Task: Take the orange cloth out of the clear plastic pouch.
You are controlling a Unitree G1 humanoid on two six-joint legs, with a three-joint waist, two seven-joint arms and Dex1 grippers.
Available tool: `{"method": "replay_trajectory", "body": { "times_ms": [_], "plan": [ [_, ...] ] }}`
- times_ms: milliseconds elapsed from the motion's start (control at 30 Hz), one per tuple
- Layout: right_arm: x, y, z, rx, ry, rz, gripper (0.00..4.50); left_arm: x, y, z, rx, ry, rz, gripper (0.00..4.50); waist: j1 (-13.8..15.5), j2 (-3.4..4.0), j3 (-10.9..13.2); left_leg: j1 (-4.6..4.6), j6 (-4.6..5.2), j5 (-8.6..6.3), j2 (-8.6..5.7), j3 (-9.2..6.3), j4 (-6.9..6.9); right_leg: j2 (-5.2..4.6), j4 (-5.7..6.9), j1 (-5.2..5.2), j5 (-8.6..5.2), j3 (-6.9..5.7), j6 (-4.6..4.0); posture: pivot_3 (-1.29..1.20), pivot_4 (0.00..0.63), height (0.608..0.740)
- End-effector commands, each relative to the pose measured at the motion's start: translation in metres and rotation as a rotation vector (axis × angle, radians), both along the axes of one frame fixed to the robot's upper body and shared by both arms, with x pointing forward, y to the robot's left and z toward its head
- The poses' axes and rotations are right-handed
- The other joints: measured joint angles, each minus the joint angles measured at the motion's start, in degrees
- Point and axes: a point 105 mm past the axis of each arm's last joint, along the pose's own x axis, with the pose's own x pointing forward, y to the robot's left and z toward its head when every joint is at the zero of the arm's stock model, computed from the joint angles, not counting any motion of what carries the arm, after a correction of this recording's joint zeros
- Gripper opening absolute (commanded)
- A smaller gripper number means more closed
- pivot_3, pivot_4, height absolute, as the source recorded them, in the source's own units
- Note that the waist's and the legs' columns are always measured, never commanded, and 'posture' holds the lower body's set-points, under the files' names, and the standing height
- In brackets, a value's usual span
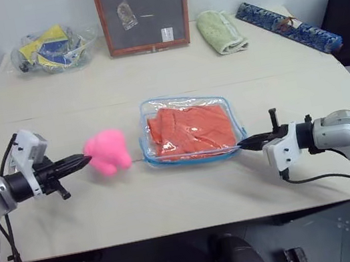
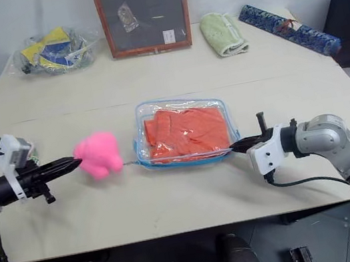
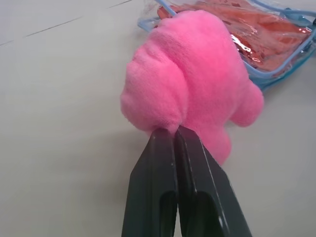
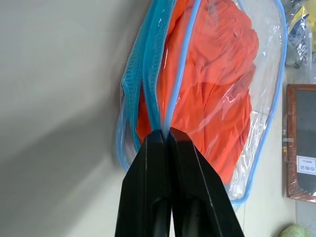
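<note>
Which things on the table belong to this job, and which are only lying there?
Belong to the job:
- clear plastic pouch
- orange cloth, inside it
- pink plush ball, attached to the pouch
- left gripper, shut on the ball
- right gripper, shut on the pouch's edge

Lying about:
- framed board
- green towel
- bag of yellow and blue items
- blue patterned roll
</note>
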Motion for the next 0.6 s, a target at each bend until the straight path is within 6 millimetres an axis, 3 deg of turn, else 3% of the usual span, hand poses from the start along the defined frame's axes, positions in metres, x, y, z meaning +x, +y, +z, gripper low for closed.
{"method": "replay_trajectory", "body": {
  "times_ms": [33, 267, 367, 400, 467, 533, 600],
  "plan": [
    [-0.001, -0.004, 0.01, 0.041, 0.019, -0.038, 0.22, -0.001, -0.007, 0.003, -0.014, -0.012, -0.005, 0.47, 0.01, 0.0, 0.0, -0.01, 0.0, 0.0, 0.0, 0.0, 0.0, 0.0, 0.0, -0.01, 0.0, 0.0, 0.0, 0.0, 0.15, 0.74],
    [-0.008, -0.005, 0.012, 0.072, 0.06, -0.089, 2.46, -0.001, 0.005, -0.013, 0.014, 0.024, 0.065, 2.57, 0.02, 0.02, 0.01, 0.0, -0.01, -0.01, 0.02, -0.01, 0.0, 0.02, 0.0, -0.01, 0.0, 0.01, 0.0, 0.0, 0.15, 0.74],
    [-0.013, -0.009, 0.019, 0.123, 0.086, -0.154, 3.5, 0.011, 0.035, -0.016, 0.067, 0.01, 0.21, 3.53, 0.1, 0.04, 0.02, 0.01, -0.03, -0.02, 0.03, -0.01, -0.01, 0.02, 0.02, -0.02, -0.02, 0.0, -0.02, 0.0, 0.15, 0.74],
    [-0.018, -0.008, 0.021, 0.162, 0.137, -0.173, 3.84, 0.018, 0.048, -0.011, 0.099, -0.021, 0.271, 3.82, 0.12, 0.04, 0.02, 0.01, -0.03, -0.02, 0.03, -0.01, -0.01, 0.02, 0.03, -0.02, -0.02, 0.0, -0.03, 0.0, 0.15, 0.74],
    [-0.03, -0.002, 0.029, 0.26, 0.222, -0.19, 3.84, 0.029, 0.053, 0.011, 0.091, -0.088, 0.312, 3.82, 0.4, 0.02, 0.02, -0.01, -0.03, -0.02, 0.04, -0.06, 0.0, 0.03, 0.04, -0.03, -0.02, -0.04, -0.04, 0.0, 0.15, 0.74],
    [-0.037, 0.006, 0.039, 0.362, 0.282, -0.211, 3.84, 0.032, 0.034, 0.04, 0.052, -0.158, 0.227, 3.82, 0.82, 0.01, 0.03, -0.05, -0.03, -0.02, 0.03, -0.12, 0.02, 0.01, 0.02, -0.01, -0.02, -0.1, -0.03, 0.0, 0.15, 0.74],
    [-0.053, 0.022, 0.049, 0.494, 0.411, -0.202, 3.84, 0.025, -0.019, 0.063, 0.111, -0.254, -0.042, 3.82, 1.34, 0.01, 0.03, -0.08, 0.02, -0.06, 0.01, -0.13, 0.1, -0.02, 0.05, 0.0, 0.01, -0.1, 0.01, 0.0, 0.15, 0.74]
  ]
}}
